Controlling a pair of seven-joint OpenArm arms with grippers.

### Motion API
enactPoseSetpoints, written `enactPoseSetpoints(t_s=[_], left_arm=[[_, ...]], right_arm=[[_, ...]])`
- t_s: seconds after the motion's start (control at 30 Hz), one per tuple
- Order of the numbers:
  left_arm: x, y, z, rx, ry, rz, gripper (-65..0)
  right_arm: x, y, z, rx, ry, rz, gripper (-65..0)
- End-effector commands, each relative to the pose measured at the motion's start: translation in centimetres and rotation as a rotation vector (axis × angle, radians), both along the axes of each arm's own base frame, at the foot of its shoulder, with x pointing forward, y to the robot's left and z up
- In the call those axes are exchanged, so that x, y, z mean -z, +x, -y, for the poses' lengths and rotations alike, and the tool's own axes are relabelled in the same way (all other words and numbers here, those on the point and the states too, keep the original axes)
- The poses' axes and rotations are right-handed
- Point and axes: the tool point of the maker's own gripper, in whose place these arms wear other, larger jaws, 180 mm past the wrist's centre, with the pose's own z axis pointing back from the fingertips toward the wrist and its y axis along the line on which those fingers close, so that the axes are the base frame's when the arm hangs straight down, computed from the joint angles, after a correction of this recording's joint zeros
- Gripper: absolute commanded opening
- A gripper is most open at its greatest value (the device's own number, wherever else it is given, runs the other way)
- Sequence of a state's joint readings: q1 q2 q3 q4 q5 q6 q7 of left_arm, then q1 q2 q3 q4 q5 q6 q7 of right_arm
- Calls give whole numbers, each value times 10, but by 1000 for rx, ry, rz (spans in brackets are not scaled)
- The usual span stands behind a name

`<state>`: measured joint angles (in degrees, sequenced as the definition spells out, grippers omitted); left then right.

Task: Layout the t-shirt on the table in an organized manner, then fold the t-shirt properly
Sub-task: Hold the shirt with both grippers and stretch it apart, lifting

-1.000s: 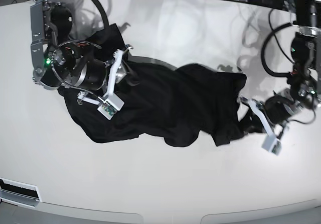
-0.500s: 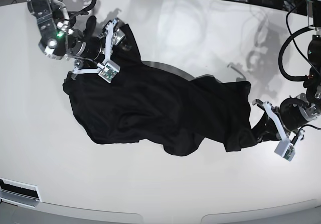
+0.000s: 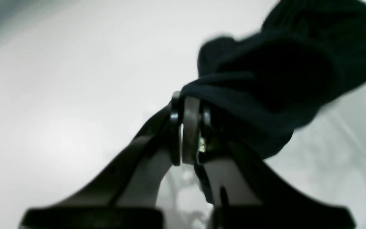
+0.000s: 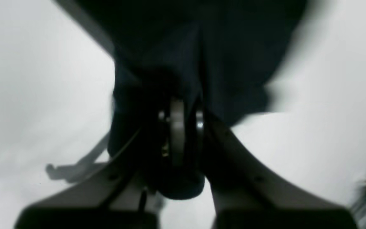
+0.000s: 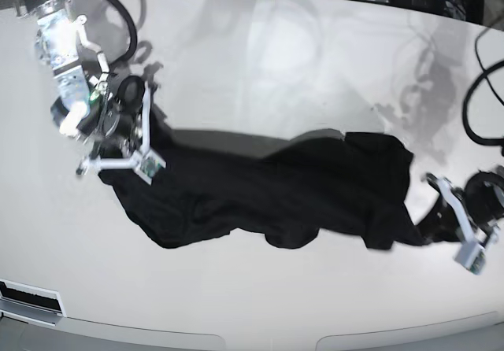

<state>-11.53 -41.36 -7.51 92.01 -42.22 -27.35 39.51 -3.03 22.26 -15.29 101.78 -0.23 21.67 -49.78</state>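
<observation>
Stretching the t-shirt (image 5: 276,190) out flat.
We pinch its 2 ends, left gripper (image 3: 191,127) and right gripper (image 4: 178,127) both clenched on cloth; next we lower it onto the table (image 5: 315,68).

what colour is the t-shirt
Plain black t-shirt, no print visible; the base view shows it best.

No lettering, label or number can be read anywhere: not on the t-shirt (image 5: 283,193), nor on the tabletop (image 5: 260,60).
</observation>
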Motion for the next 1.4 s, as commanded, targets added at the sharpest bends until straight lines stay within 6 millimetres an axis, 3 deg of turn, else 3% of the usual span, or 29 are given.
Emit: enactPoseSetpoints(t_s=[0.0, 0.1, 0.2, 0.33, 0.6, 0.73, 1.0, 1.2, 1.37], left_arm=[[-34, 10, -10, 3, 20, 87, -650], [-65, 17, -23, 9, 68, 141, -650], [-92, 22, -30, 18, 92, 193, -650], [-117, 26, -41, 7, 130, 237, -650], [-139, 32, -55, -38, 161, 286, -650], [-140, 39, -73, -140, 173, 297, -650], [-146, 44, -82, -162, 144, 337, -650], [-170, 50, -87, -180, 151, 391, -650], [-164, 50, -87, -183, 154, 366, -650]], right_arm=[[-28, 15, 1, -14, 0, 88, -650], [-82, 30, 0, -35, -4, 249, -650], [-124, 42, -3, -44, -5, 377, -650], [-155, 60, 7, 1, -20, 493, -650], [-210, 84, 43, 190, 27, 673, -650], [-219, 86, 56, 241, 33, 704, -650], [-227, 88, 53, 226, 44, 735, -650], [-245, 95, 54, 230, 49, 780, -650], [-229, 96, 47, 185, 56, 709, -650]])
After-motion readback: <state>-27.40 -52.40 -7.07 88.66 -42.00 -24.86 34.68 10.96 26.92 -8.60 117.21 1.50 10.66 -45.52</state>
